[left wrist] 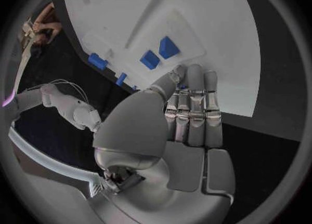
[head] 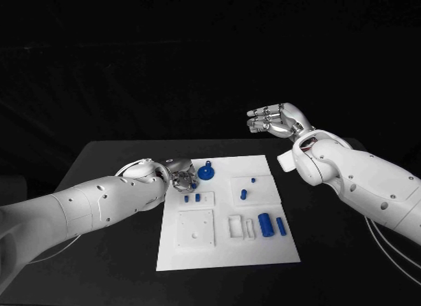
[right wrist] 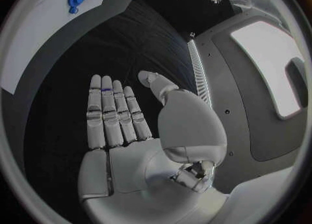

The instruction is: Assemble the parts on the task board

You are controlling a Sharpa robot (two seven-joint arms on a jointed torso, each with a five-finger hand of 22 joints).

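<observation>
**A:** White task board (head: 224, 255) sits mid-frame on the black table (head: 109, 159) in the head view, with the blue parts spread over it. Round blue part with a little tab (head: 206, 173) is near the board's upper left, two small blue blocks (head: 193, 198) just below it, two tiny blue pegs (head: 248, 185) on the raised square at upper right, and a blue cylinder (head: 265, 225) plus a thinner blue pin (head: 281, 225) at centre right.

**B:** What about the hands?

**A:** Left hand (head: 182, 180) is low at the board's upper-left edge, right beside that round part. In the left wrist view its fingers (left wrist: 195, 109) are curled in towards the thumb with their tips over the board near the blue blocks, nothing gripped that I can see, so released. Can't tell if the tips actually touch the board.

**B:** And the right one?

**A:** Right hand (head: 276, 120) is up in the upper right of the head view, well away from the board. The right wrist view shows a flat palm, fingers (right wrist: 111, 112) stretched out, empty.
</observation>
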